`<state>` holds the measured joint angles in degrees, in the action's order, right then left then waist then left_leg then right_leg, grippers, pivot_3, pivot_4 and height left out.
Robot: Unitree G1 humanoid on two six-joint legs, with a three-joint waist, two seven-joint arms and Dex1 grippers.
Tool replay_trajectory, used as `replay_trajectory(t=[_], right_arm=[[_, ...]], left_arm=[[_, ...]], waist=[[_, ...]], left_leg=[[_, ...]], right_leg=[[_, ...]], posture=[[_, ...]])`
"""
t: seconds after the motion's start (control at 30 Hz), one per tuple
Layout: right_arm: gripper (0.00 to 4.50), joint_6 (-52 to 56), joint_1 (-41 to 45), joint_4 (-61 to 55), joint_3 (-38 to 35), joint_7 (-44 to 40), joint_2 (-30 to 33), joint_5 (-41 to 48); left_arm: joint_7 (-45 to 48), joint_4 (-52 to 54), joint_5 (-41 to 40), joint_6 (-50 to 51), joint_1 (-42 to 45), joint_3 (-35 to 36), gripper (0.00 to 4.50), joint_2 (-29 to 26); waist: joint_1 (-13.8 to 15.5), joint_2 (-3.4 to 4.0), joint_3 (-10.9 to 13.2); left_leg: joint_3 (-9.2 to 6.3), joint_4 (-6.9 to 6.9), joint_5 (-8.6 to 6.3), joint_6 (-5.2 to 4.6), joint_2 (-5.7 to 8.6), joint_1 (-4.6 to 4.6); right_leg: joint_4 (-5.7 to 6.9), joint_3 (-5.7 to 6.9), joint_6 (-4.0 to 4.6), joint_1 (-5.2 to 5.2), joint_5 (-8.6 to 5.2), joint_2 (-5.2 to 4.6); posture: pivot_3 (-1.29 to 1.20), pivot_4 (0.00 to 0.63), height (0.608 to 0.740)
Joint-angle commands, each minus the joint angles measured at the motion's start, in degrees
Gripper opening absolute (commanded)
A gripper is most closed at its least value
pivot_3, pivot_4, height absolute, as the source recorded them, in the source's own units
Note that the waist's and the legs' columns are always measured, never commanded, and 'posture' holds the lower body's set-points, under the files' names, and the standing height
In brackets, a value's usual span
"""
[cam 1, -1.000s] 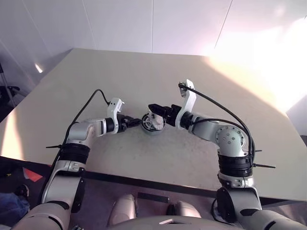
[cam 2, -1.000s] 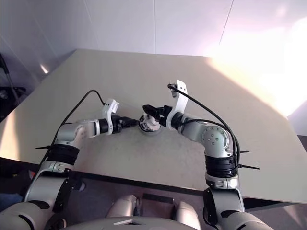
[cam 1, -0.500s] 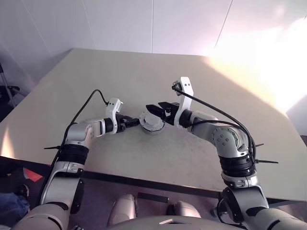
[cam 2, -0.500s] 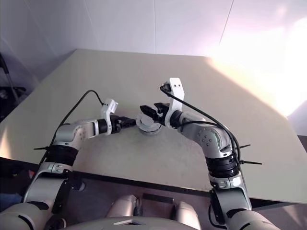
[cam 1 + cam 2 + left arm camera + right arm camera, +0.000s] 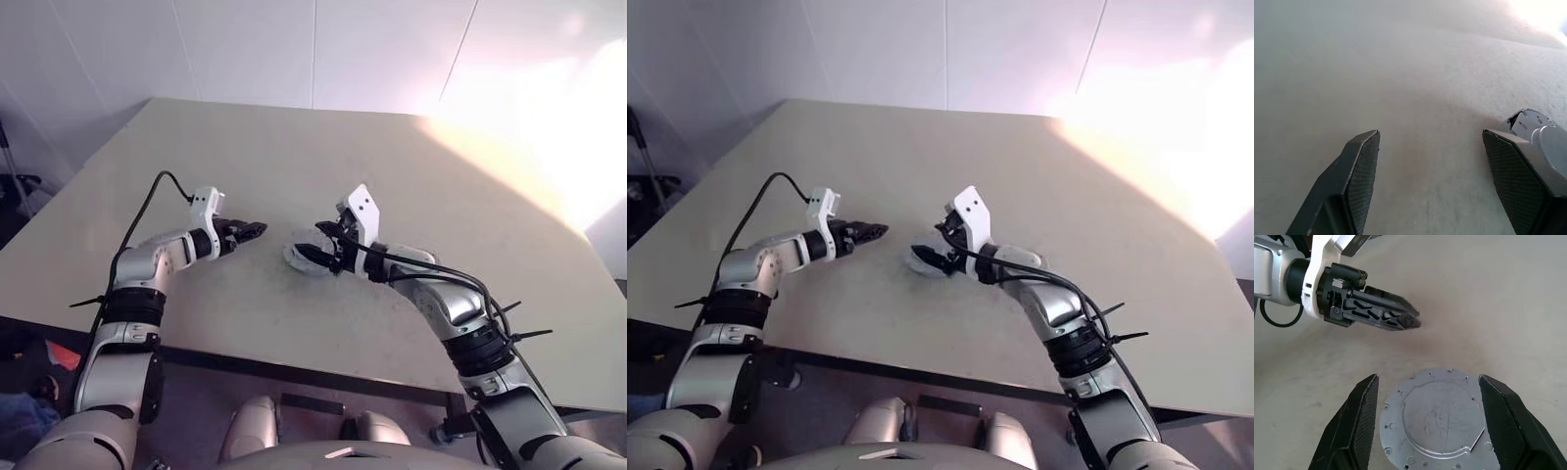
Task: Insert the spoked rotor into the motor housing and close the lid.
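Note:
The lid (image 5: 1442, 423), a flat grey metallic disc, lies face up on top of the motor housing, seen as a pale disc (image 5: 302, 258) in the left eye view. My right gripper (image 5: 316, 250) hovers right over it, open, with one finger on each side of the disc and not touching it. My left gripper (image 5: 255, 230) is off to the left of the disc, open and empty, its tips pointing toward it. In the left wrist view the disc's edge (image 5: 1529, 122) peeks out behind one finger. The motor housing and the spoked rotor are hidden.
The beige table (image 5: 392, 176) stretches wide around the disc, with a bright sunlit patch at the far right. Its front edge runs close below both arms. Black cables loop off both wrists.
My left gripper has drawn back to the left, away from the disc. My right wrist has rolled and sunk, so its fingers now straddle the disc, which lies flat instead of tilted.

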<state>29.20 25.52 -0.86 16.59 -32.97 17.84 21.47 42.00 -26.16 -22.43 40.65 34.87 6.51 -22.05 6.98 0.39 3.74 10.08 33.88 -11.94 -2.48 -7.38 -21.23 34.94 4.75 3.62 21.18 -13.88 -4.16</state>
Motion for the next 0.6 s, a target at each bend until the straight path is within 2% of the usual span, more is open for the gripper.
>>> replay_trajectory(t=[0.03, 0.17, 0.6], right_arm=[[3.65, -3.4, 1.9, 3.0, 0.3, -1.3, -1.0, -3.3], [4.48, -5.3, 2.4, 6.2, 0.3, -2.6, -2.1, -5.7], [4.48, -9.5, 3.1, 12.2, 0.2, -4.3, -4.2, -11.9]], left_arm=[[-0.2, 3.2, -0.5, -0.1, -0.1, 0.1, 3.55, 0.1], [-0.3, 4.0, -0.3, 0.0, -0.7, -0.2, 3.55, 0.4], [-0.6, 4.8, -0.3, 0.4, -1.1, -0.5, 3.55, 0.6]], waist=[[-0.1, -0.01, 0.0], [-0.2, -0.01, 0.0], [-0.2, -0.01, 0.0]], left_leg=[[0.00, 0.09, -0.02, -0.03, -0.02, -0.02], [0.00, 0.28, -0.04, -0.06, -0.04, -0.01], [0.00, 0.33, -0.04, -0.06, -0.06, 0.01]], right_leg=[[0.05, 0.00, 0.00, 0.00, 0.00, 0.00], [0.16, 0.00, 0.02, -0.03, 0.01, 0.00], [0.26, 0.00, 0.03, -0.02, 0.01, 0.00]], posture=[[0.00, 0.000, 0.740], [0.00, 0.000, 0.740], [0.00, 0.000, 0.740]])
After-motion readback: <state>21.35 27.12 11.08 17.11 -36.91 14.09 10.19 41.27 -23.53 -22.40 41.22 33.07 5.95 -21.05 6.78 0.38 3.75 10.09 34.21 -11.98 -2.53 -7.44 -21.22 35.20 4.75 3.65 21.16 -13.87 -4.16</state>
